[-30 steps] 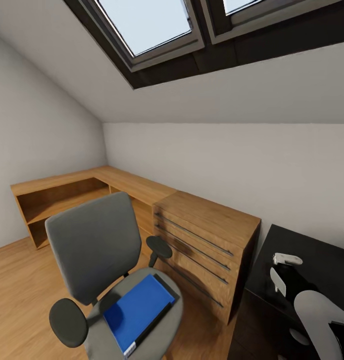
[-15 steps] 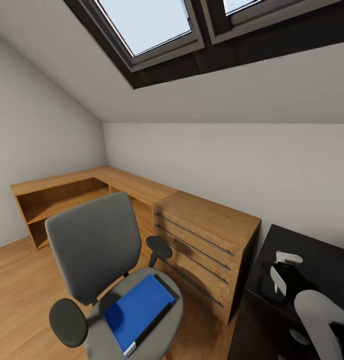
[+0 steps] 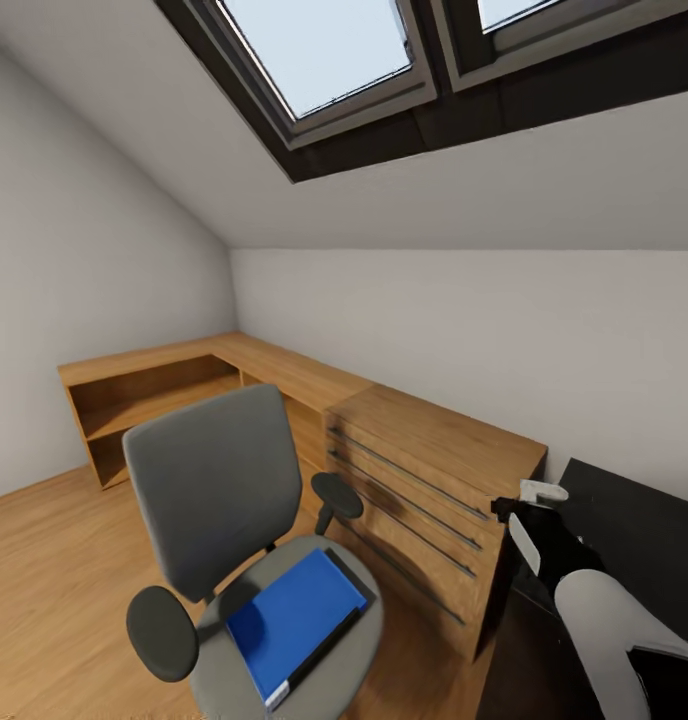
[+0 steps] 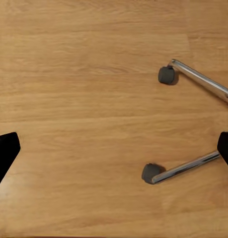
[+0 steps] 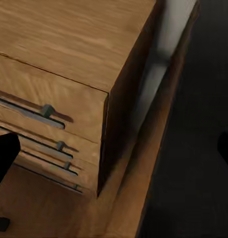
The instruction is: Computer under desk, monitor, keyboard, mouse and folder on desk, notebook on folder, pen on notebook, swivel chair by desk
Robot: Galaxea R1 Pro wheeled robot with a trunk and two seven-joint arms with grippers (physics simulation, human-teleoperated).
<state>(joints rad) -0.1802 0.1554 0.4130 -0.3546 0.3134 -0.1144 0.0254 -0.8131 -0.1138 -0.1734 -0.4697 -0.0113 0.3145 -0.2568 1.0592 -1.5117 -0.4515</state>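
The grey swivel chair (image 3: 209,490) stands on the wooden floor in front of me, left of centre. The blue folder (image 3: 296,618) lies flat on its seat. At the right edge is a corner of the black desk (image 3: 644,530), also seen in the right wrist view (image 5: 203,148). My right gripper (image 3: 532,512) hovers open over the desk's left edge, beside the wood cabinet; its jaws are wide apart (image 5: 114,148). My left gripper (image 4: 114,151) is open above the floor by the chair's chrome legs (image 4: 203,82). The monitor, keyboard, mouse, notebook, pen and computer are out of view.
A light-wood drawer cabinet (image 3: 434,470) stands between chair and desk, seen close in the right wrist view (image 5: 69,44). A low wooden shelf unit (image 3: 164,385) runs along the far walls. Skylights sit in the sloped ceiling. Open floor (image 3: 44,560) lies left of the chair.
The whole head view has shifted, so the camera has moved. My right gripper has moved left, from over the desk top to its edge by the cabinet.
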